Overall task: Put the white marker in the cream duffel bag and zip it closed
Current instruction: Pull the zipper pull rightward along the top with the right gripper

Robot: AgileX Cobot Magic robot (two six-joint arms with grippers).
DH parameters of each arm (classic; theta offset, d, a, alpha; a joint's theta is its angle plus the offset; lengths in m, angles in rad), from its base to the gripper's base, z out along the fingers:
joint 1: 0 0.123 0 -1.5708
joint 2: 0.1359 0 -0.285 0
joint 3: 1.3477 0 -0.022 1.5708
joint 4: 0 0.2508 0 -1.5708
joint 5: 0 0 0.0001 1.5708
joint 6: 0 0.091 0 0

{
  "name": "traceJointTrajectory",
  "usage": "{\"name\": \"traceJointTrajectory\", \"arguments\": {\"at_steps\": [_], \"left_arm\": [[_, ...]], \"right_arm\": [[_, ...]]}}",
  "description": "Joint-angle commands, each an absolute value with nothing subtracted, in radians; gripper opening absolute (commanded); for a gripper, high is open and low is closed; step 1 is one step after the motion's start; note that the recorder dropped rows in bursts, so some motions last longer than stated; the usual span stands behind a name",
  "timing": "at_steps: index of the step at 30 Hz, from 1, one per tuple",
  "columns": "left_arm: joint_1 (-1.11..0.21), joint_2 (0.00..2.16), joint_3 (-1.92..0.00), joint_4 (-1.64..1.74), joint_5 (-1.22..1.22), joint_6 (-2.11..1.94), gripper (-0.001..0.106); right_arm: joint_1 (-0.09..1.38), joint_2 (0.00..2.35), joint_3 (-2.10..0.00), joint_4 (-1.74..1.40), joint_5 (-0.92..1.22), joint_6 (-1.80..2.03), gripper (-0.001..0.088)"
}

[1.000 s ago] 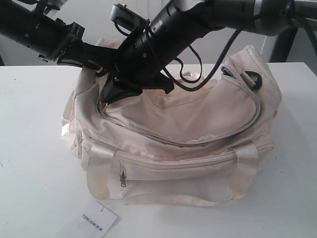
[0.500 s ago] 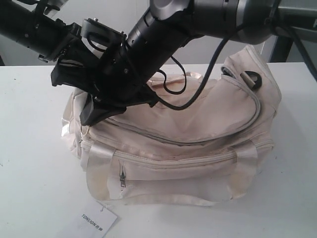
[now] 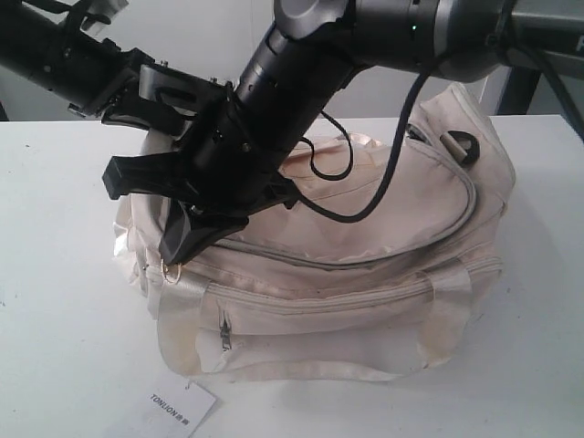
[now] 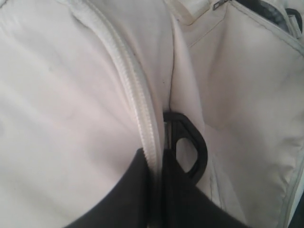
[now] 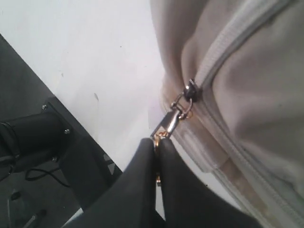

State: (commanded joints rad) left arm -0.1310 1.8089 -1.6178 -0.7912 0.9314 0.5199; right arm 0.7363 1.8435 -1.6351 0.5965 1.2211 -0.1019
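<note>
The cream duffel bag (image 3: 365, 274) lies on the white table (image 3: 64, 274). At the bag's left end my right gripper (image 3: 175, 254) (image 5: 156, 141) is shut on the gold zipper pull (image 5: 172, 119), which hangs from the slider (image 5: 191, 89). The curved zipper (image 3: 365, 261) is still partly open. My left gripper (image 4: 154, 154) is shut on the bag's zipper seam (image 4: 137, 99), beside a black D-ring (image 4: 194, 148). The white marker is out of view.
A white paper tag (image 3: 178, 406) lies on the table in front of the bag. Another black D-ring (image 3: 461, 146) sits at the bag's right end. Both arms cross over the bag's left half. The table edge and dark robot base (image 5: 33, 137) lie beyond the bag's end.
My right gripper has travelled along the zipper line to the bag's left end, drawing the pull with it. The bag's top has kept about the same shape.
</note>
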Motion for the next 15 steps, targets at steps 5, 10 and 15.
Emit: {"name": "traceJointTrajectory", "arguments": {"at_steps": [5, 10, 15], "left_arm": [[-0.131, 1.809, -1.618, -0.729, 0.921, 0.520, 0.000], [-0.131, 1.809, -1.618, -0.667, 0.907, 0.520, 0.000], [-0.131, 1.809, -1.618, -0.626, 0.907, 0.520, 0.000]], "right_arm": [[0.736, 1.844, -1.635, 0.529, 1.221, -0.102, 0.0000], [0.736, 1.844, -1.635, 0.477, 1.221, -0.102, 0.0000], [0.736, 1.835, -1.635, 0.438, 1.221, -0.102, 0.0000]]}}
